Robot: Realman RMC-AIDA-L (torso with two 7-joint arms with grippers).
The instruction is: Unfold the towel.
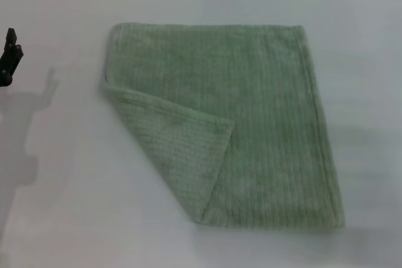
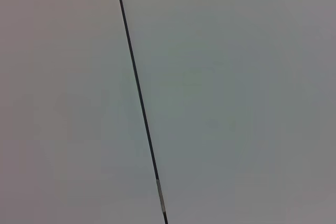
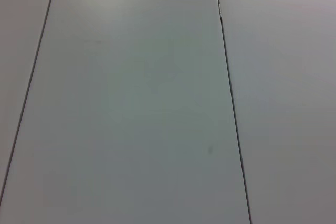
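Towel (image 1: 251,117) lies flat mid-table (image 1: 63,218), its near-left corner (image 1: 182,155) folded over on top. Left gripper (image 1: 9,58) is just visible at the far left edge, well apart from the cloth, holding nothing; right gripper isn't in view. Risk: pinching both layers at the flap would drag the whole towel instead of opening it. Nothing else on the table blocks the way. Wrist views show only plain panels.

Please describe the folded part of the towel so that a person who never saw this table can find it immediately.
On the white table lies one green towel. At its near corner on the robot's left, a triangular flap is folded over onto the cloth. It is paler than the rest, and its ribs run at a slant.
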